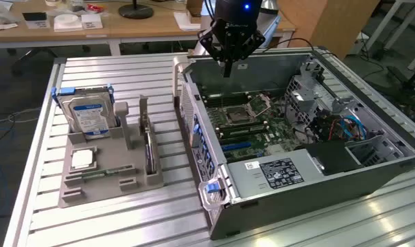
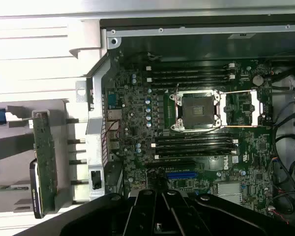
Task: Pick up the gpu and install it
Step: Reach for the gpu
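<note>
1. The gripper point(image 2: 162, 201) sat closest to the lens in the wrist view, its dark fingers pressed together and holding nothing.
2. In the exterior view it hung over the far end of the open computer case point(image 1: 296, 206), above the motherboard point(image 2: 137, 123).
3. The gpu point(image 1: 149, 149) stood on edge in the grey holder point(image 1: 104, 190) beside the case, well apart from the gripper, with the hard drive point(image 1: 89, 116) upright in the same holder.

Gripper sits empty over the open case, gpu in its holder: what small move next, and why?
Probably shift toward the exterior view's left, to above the gpu. The gripper hangs shut and empty over the open computer case, while the gpu stands edge-on in the grey holder beside the case, untouched.
</note>
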`<action>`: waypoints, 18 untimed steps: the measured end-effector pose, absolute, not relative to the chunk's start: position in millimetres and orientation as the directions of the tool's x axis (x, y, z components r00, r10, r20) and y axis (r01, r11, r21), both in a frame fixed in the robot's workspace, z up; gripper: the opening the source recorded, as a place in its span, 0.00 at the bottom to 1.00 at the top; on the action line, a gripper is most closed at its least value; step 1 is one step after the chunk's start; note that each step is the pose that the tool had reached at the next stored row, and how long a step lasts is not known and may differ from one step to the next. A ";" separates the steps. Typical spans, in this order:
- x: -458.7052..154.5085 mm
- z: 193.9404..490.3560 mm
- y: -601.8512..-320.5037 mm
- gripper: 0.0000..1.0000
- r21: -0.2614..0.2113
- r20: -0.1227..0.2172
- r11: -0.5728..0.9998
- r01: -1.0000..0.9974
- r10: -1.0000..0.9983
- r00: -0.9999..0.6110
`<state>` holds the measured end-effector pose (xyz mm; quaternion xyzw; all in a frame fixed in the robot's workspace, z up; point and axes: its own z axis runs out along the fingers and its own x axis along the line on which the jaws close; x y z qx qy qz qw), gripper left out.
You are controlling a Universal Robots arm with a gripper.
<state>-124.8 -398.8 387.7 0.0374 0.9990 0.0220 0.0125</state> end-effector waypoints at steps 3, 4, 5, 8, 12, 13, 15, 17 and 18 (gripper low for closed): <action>-126.4 387.8 -398.9 0.11 0.045 -0.023 0.996 0.074 0.075 -0.997; -127.4 387.8 -398.9 0.11 0.045 -0.023 0.996 0.074 0.075 -0.997; -128.5 387.8 -398.9 0.11 0.045 -0.023 0.996 0.074 0.075 -0.997; -132.6 387.7 -398.8 0.11 0.045 -0.023 0.996 0.074 0.075 -0.997; -138.0 387.7 -398.9 0.11 0.045 -0.023 0.996 0.074 0.075 -0.997; -139.5 387.7 -398.8 0.11 0.045 -0.023 0.996 0.074 0.075 -0.997; -142.2 387.7 -398.9 0.11 0.045 -0.023 0.996 0.074 0.075 -0.997; -145.2 387.7 -398.9 0.11 0.045 -0.023 0.996 0.074 0.075 -0.997; -146.9 387.7 -398.9 0.11 0.045 -0.023 0.996 0.074 0.075 -0.997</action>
